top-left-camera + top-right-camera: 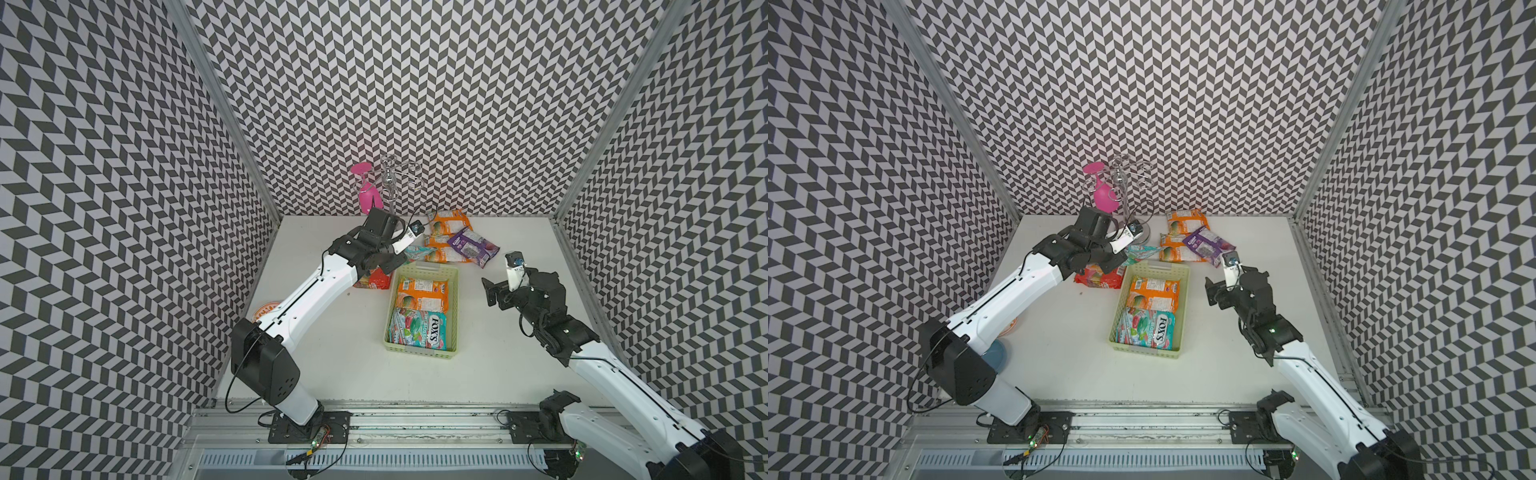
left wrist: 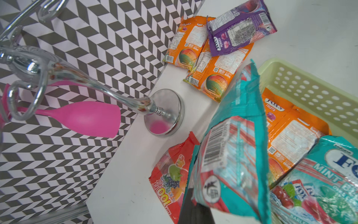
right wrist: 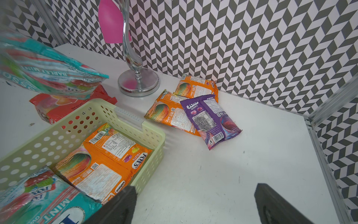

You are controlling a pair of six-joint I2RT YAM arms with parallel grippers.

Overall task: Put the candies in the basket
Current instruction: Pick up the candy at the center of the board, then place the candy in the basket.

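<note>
The left gripper pinches a crinkled, glossy teal packet by its edge, at the centre of a top view, just above the pale-green basket with perforated plastic walls. Inside it lie a flat orange packet and a second teal packet. The right gripper is spread and empty. Higher in the frame, a purple packet overlaps the loose orange packets. A red bag lies left of the basket.
</note>
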